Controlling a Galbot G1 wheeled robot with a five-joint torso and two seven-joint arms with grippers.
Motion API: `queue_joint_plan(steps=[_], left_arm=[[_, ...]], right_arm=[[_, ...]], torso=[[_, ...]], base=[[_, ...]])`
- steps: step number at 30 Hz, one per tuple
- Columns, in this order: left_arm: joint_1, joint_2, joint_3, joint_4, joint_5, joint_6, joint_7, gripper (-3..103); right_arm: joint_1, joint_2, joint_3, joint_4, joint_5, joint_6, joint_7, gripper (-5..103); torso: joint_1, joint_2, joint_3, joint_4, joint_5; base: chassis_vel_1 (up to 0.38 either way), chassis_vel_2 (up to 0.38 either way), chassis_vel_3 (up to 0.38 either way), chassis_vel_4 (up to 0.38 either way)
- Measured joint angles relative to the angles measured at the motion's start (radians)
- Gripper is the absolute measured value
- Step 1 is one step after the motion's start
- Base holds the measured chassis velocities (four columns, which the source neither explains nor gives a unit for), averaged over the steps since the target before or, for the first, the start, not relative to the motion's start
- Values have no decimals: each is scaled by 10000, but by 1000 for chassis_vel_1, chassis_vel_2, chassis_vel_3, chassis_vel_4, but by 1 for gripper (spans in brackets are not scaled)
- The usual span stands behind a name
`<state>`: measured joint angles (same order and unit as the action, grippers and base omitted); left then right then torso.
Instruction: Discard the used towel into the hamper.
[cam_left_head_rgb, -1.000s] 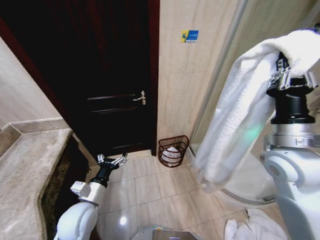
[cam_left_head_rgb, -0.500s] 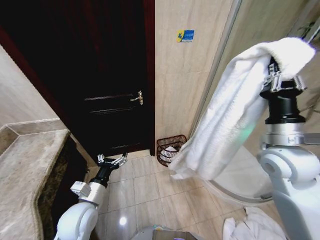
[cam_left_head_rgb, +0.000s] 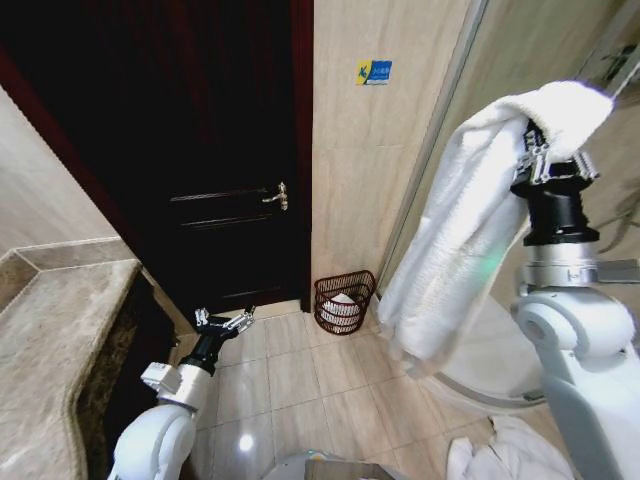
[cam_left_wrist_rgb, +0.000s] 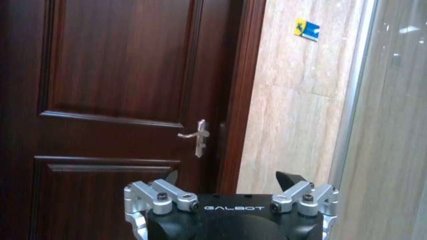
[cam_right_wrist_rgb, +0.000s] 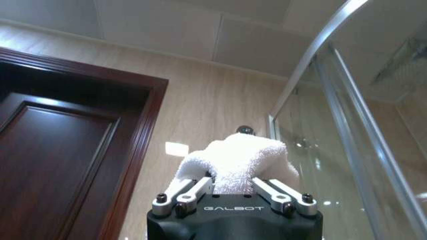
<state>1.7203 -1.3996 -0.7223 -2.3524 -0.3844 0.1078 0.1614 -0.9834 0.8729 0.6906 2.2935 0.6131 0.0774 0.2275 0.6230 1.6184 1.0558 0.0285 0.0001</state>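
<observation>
At upper right of the head view, the right claw (cam_left_head_rgb: 553, 150) is raised high, closed on a white towel (cam_left_head_rgb: 455, 240) that drapes down toward frame centre. The hamper (cam_left_head_rgb: 345, 301) stands on the tiled floor (cam_left_head_rgb: 290, 375) below, against the wall beside the dark door (cam_left_head_rgb: 200, 160), well apart from the claw. The left claw (cam_left_head_rgb: 224, 320) hangs open at lower left.

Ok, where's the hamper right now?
In the head view the hamper stands on the tiled floor against the beige wall, just right of the dark door and left of the shower enclosure, with something white inside.
</observation>
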Motion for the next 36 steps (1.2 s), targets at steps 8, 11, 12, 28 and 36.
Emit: queue_joint_plan(steps=[8, 11, 12, 28, 36], left_arm=[[-1, 0, 0, 0, 0, 0, 0, 99], [-1, 0, 0, 0, 0, 0, 0, 99], [-1, 0, 0, 0, 0, 0, 0, 99], [0, 0, 0, 1, 0, 0, 0, 99], [1, 1, 0, 0, 0, 0, 0, 99]], right_arm=[[142, 2, -136, -76, -9, -10, -9, 12], [275, -37, -208, -221, 6, -6, -22, 12], [365, -69, -246, -346, 21, 28, -50, 12], [3464, -195, -2256, -2519, 71, 419, -302, 12], [3553, 58, -2416, -2747, -144, 339, -372, 12]], torso=[[4, -3, 1, 1, 0], [4, -3, 1, 1, -2], [4, -3, 1, 1, -2], [1, -2, 0, 2, -2], [-1, 0, -1, 0, 0]], base=[[-87, 118, 98, -101], [-71, 81, 74, -79], [-67, 81, 57, -59], [-5, 4, 5, -7], [0, 0, 0, 0]])
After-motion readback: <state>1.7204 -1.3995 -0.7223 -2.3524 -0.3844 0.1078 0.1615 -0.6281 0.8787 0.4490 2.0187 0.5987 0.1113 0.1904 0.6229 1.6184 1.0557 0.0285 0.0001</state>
